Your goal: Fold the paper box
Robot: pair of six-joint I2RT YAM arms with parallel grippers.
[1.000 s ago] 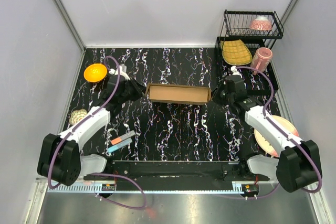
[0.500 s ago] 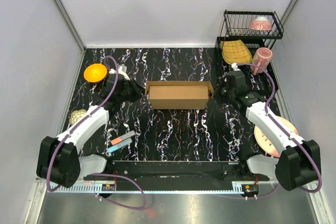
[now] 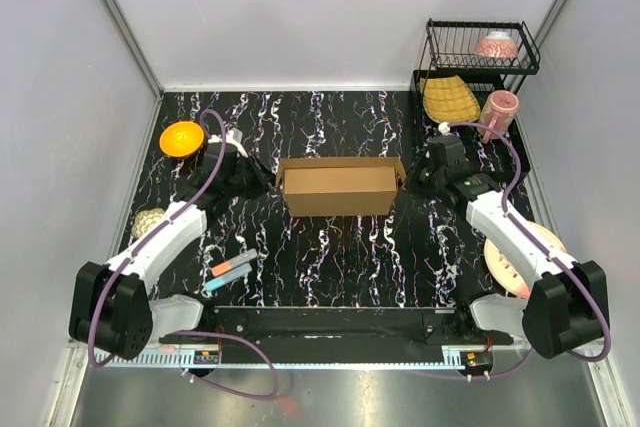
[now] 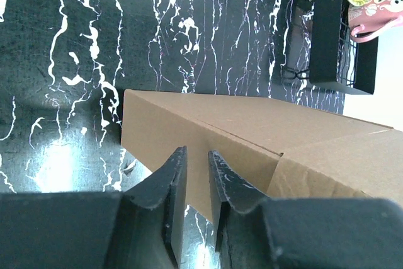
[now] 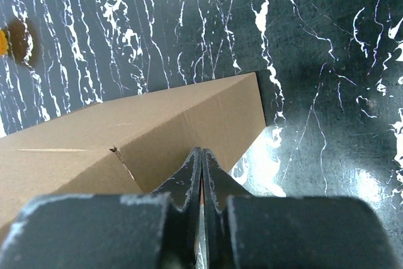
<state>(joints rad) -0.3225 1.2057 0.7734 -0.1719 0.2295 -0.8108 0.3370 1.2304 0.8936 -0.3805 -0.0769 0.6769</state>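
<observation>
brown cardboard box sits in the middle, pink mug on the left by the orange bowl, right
No: the pink mug is on the right, at the black wire rack, as the top view shows. The brown cardboard box does sit in the middle.

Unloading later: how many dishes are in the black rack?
3: pink bowl on the top tier; yellow plate and pink mug on the lower tier. None seems hidden.
</observation>
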